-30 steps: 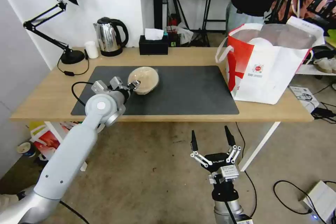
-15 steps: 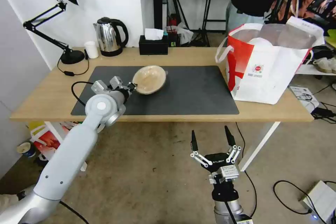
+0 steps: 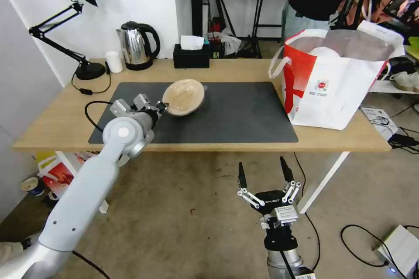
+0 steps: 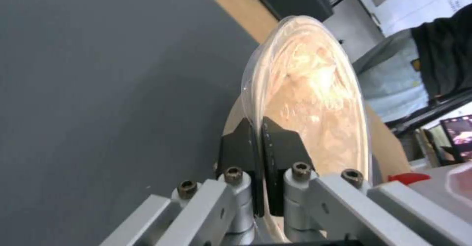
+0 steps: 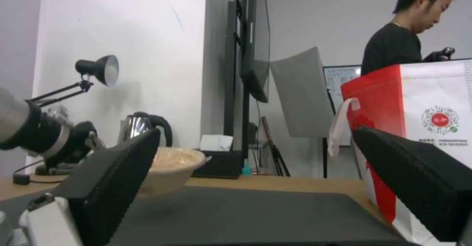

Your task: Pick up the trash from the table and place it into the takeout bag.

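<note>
Our left end effector (image 3: 162, 107) has its fingers (image 4: 241, 142) pressed together on the rim of the bowl (image 3: 184, 96), one pad inside the lip and one outside, as the left wrist view shows. The bowl is beige and hangs off the fingertips, tilted so its open side faces partly up and toward us, above the mat (image 3: 235, 113) near its far-left part; we judge it lifted clear of the mat, though we cannot be sure the low edge is off it.

The relation that matters now is bowl to bag (image 3: 336, 83). The bag stands upright at the right end of the table (image 3: 56, 122), well apart from the bowl, with its mouth open upward and higher than the bowl. So from our left end effector the target lies across the mat toward the table's right end and up; in our judgement the bowl must rise above the bag's near rim before it can go in.

Our right end effector (image 3: 264, 173) is held in front of the table's near edge, fingers spread wide and empty. It sits nearer the bag, but the left arm has the bowl.
</note>
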You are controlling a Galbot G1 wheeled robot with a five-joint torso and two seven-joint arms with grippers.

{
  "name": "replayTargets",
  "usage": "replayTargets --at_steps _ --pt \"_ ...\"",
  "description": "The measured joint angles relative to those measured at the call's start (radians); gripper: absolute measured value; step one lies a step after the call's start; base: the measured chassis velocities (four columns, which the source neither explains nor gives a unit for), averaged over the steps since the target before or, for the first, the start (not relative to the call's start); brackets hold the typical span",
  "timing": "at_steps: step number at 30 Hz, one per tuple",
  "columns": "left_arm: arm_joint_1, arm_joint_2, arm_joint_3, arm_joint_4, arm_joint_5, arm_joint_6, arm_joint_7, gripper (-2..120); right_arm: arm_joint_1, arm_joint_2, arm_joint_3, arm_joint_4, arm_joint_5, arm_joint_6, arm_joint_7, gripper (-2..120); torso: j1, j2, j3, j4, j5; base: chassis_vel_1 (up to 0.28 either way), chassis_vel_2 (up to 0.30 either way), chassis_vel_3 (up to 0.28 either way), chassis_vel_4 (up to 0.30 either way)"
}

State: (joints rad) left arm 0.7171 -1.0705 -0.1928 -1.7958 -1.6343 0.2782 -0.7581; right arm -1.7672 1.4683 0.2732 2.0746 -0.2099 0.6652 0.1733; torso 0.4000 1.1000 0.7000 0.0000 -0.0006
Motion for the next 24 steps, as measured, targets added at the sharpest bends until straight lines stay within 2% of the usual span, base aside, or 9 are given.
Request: replayTargets --at_steps 4,9,11,14,17,18,22,24 --pt "-0.004 0.004 -0.004 -0.012 -0.007 0.0 0.0 0 0.0 0.0 0.0 0.0 0.0 0.0 0.0 100 0.0 0.0 0.0 0.0 0.0 0.0 0.0 0.0 0.0" --pt "-0.042 0.022 -0.007 -0.064 -0.046 -0.001 -0.001 0 0.0 0.0 0.0 0.0 0.0 0.0 0.0 100 0.0 0.0 0.0 0.0 0.0 0.0 0.0 0.0 0.0" --pt "-0.121 0.052 0.015 -0.098 -0.097 -0.001 -0.012 0 0.0 0.0 0.0 0.0 0.0 0.0 0.0 100 0.0 0.0 0.0 0.0 0.0003 0.0 0.0 0.0 0.0" --pt "-0.217 0.072 0.053 -0.101 -0.142 -0.003 -0.018 0 0.0 0.0 0.0 0.0 0.0 0.0 0.0 100 0.0 0.0 0.0 0.0001 0.0004 0.0 0.0 0.0 0.0" --pt "-0.375 0.078 0.141 -0.041 -0.179 -0.004 -0.015 0 0.0 0.0 0.0 0.0 0.0 0.0 0.0 100 0.0 0.0 0.0 -0.0001 0.0006 0.0 0.0 0.0 0.0" --pt "-0.375 0.078 0.141 -0.041 -0.179 -0.004 -0.015 0 0.0 0.0 0.0 0.0 0.0 0.0 0.0 100 0.0 0.0 0.0 -0.0001 0.0006 0.0 0.0 0.0 0.0" --pt "-0.512 0.036 0.255 0.059 -0.192 -0.003 -0.002 0 0.0 0.0 0.0 0.0 0.0 0.0 0.0 100 0.0 0.0 0.0 -0.0001 0.001 0.0 0.0 0.0 0.0" --pt "-0.538 0.022 0.281 0.082 -0.193 -0.003 0.006 0 0.0 0.0 0.0 0.0 0.0 0.0 0.0 100 0.0 0.0 0.0 -0.0002 0.0009 0.0 0.0 0.0 0.0"
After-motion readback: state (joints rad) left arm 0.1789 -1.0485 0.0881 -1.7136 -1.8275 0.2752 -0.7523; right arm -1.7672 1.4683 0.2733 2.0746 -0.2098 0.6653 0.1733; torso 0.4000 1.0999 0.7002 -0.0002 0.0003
